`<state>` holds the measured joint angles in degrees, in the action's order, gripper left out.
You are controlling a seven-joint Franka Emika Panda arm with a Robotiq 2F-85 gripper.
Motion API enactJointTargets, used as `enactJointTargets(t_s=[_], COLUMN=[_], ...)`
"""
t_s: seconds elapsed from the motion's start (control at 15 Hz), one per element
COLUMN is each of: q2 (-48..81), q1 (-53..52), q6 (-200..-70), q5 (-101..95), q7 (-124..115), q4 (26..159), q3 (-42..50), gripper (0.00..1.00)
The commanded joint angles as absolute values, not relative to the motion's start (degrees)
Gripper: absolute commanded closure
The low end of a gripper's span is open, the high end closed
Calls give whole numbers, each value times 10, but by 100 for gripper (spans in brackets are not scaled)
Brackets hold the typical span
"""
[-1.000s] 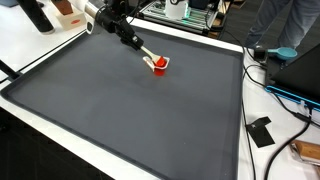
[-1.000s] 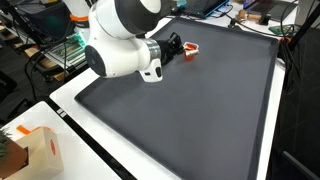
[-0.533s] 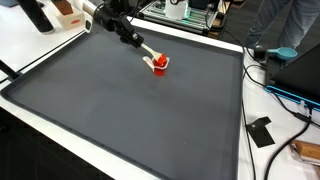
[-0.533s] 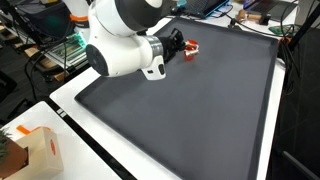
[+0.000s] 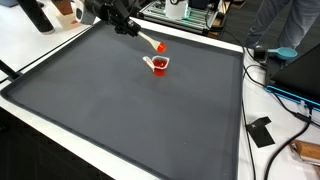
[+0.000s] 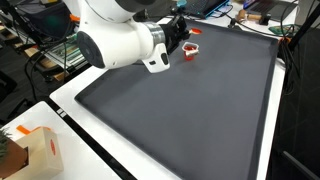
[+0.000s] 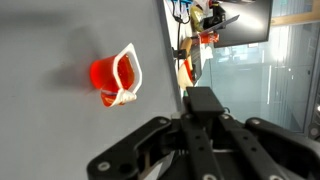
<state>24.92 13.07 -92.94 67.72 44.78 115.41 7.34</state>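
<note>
One red cup point(image 5: 157, 65) sits near the worktop's point(image 5: 130, 120) far edge. The fingers point(image 5: 128, 26), clamped on a red-tipped stick point(image 5: 150, 42), hold it just above the cup. This looks like a lift-out step, and the next move needs the tip clear of the rim.

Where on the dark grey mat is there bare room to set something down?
Nearly all of the dark grey mat is bare: the wide stretch between the small red plastic cup and the mat's near edge. It is crowded only near the far edge, where the black pincer holds a white stick with an orange tip close to the cup.
</note>
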Motion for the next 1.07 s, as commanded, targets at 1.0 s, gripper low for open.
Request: enactJointTargets(t_s=[1.0], q2=[172], q1=[125], q6=[-917], q5=[665], q7=[281], q4=[1074], q3=[87], gripper=[97])
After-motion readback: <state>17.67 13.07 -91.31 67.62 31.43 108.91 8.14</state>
